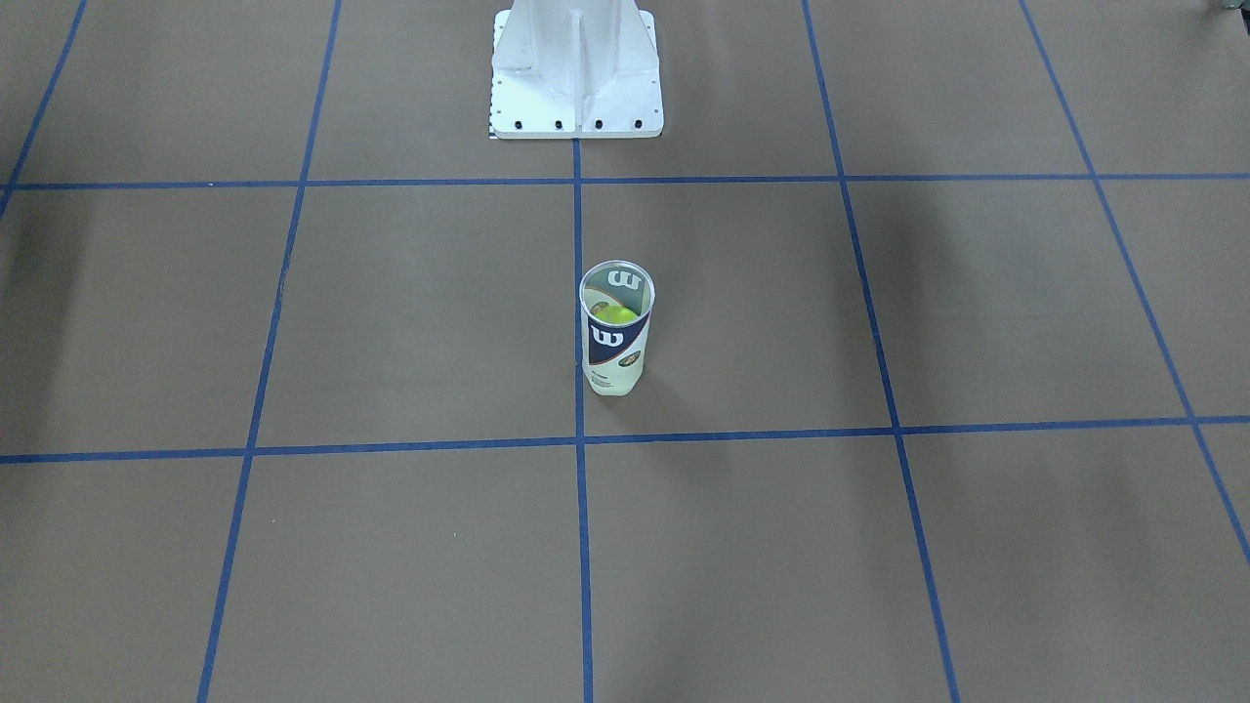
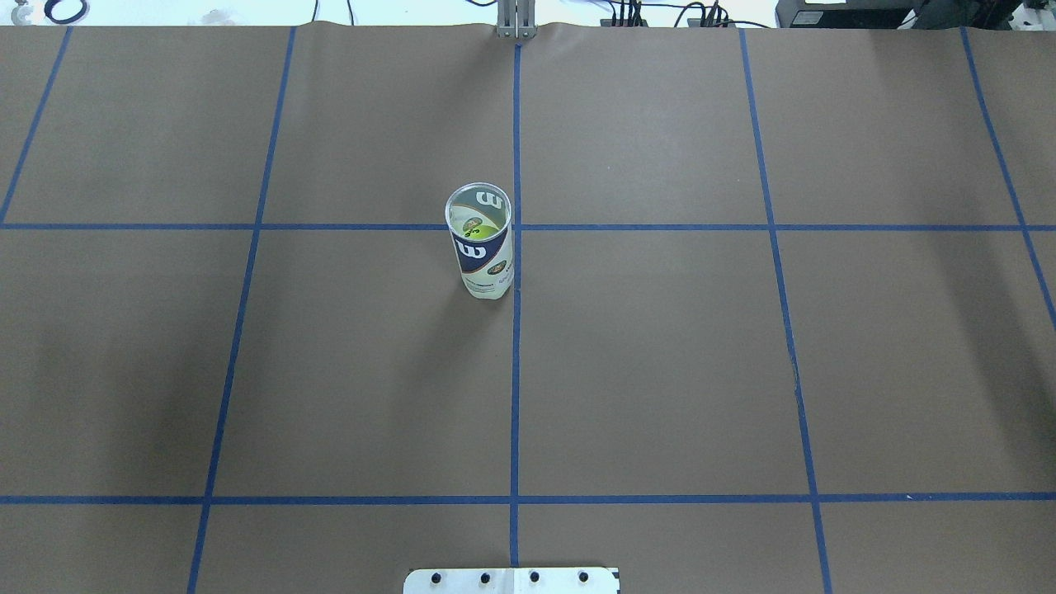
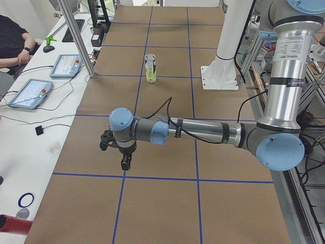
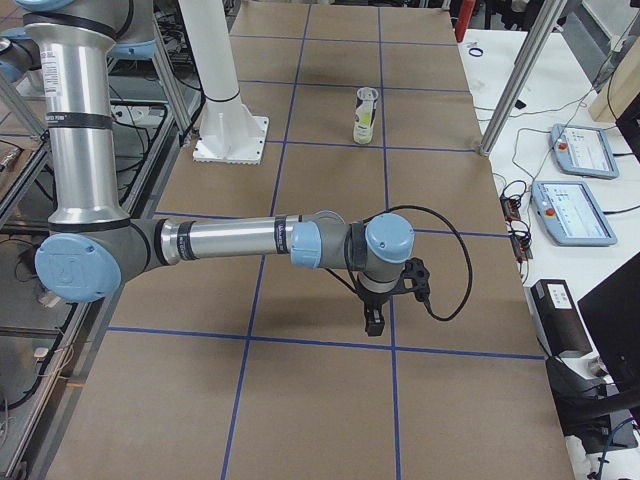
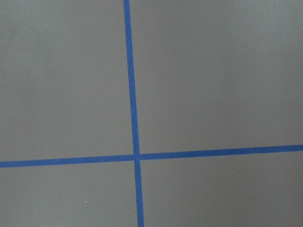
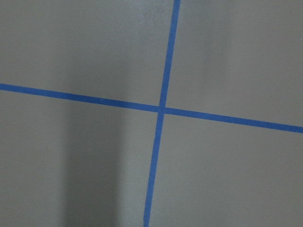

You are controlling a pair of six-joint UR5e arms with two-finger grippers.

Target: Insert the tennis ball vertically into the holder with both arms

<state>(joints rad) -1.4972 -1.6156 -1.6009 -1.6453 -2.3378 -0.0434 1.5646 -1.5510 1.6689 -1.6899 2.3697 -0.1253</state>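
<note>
Over the table (image 3: 167, 213), far from the upright holder (image 3: 150, 68), left gripper (image 3: 124, 164) and right gripper (image 4: 373, 322), spread indiscernible.

The brown table (image 2: 660, 371) carries a blue tape grid (image 2: 515, 371). Beside its operator-side edge lie two screen pendants (image 3: 30, 93), what may be a keyboard (image 3: 71, 30), and a blue ring (image 3: 25, 200); a person's forearm (image 3: 20, 56) rests there.

holder (image 1: 616, 337) showing clear glossy plastic, table paper (image 2: 660, 371) lying matt brown, tape lines (image 2: 515, 396) looking matt blue, pedestal (image 1: 576, 68) shining as smooth white painted metal, left arm (image 3: 203, 131) and right arm (image 4: 230, 240) gleaming in satin silver metal, joint caps (image 3: 121, 120) showing smooth light-blue plastic
</note>
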